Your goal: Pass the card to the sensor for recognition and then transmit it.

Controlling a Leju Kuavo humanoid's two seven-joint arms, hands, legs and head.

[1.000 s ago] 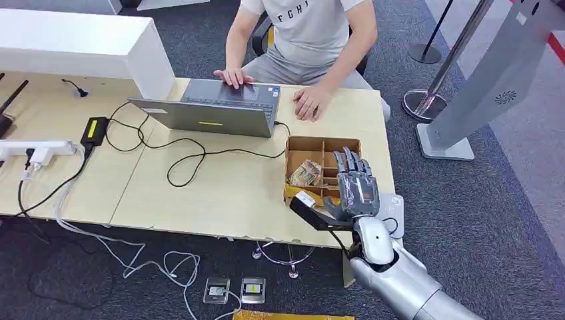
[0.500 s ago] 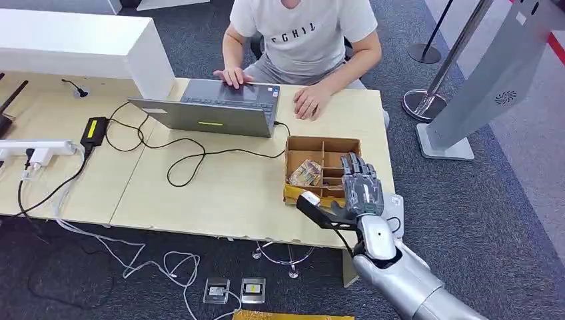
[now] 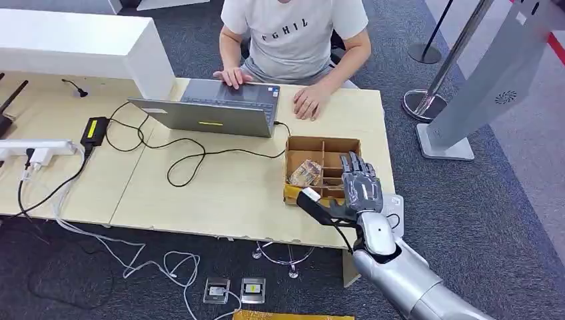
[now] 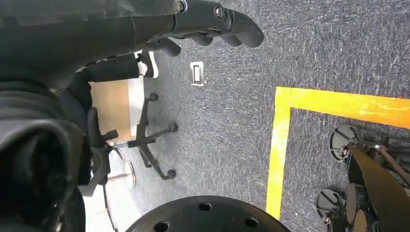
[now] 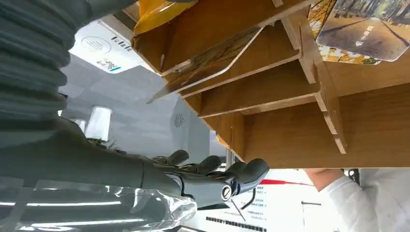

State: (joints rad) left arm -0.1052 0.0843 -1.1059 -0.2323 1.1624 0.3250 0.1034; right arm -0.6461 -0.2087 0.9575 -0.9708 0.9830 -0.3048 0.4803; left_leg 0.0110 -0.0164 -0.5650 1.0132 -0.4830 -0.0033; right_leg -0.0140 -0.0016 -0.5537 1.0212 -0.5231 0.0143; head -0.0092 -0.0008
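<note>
In the head view, the right hand [image 3: 360, 190] is seen at the lower right of the frame, raised over the right-hand edge of the wooden table [image 3: 220, 193]. Its fingers are held straight and apart and the thumb is stuck out to the left; nothing is grasped in it. It is placed directly over the right part of a brown divided box [image 3: 321, 167], whose near compartments are partly hidden by it. A stack of cards [image 3: 305, 172] is held in the left compartment of that box, just beside the hand. A white sensor pad [image 3: 393, 208] is seen at the table's right edge, partly covered by the wrist.

In the right wrist view, the box's wooden dividers [image 5: 309, 72] are shown close up, with a clear card [image 5: 208, 65] leaning in one slot and printed cards [image 5: 360, 26] at the upper right of the frame; the white sensor [image 5: 104, 46] is seen at the upper left.

In the left wrist view, the left hand [image 4: 208, 21] is seen hanging above grey carpet, its fingers open with nothing held.

At the top of the head view, a person [image 3: 293, 33] is seated behind the table, with both hands by an open laptop [image 3: 213, 110]. A black cable [image 3: 180, 157] is looped across the tabletop, and a white power strip [image 3: 36, 150] is placed at the left edge.
</note>
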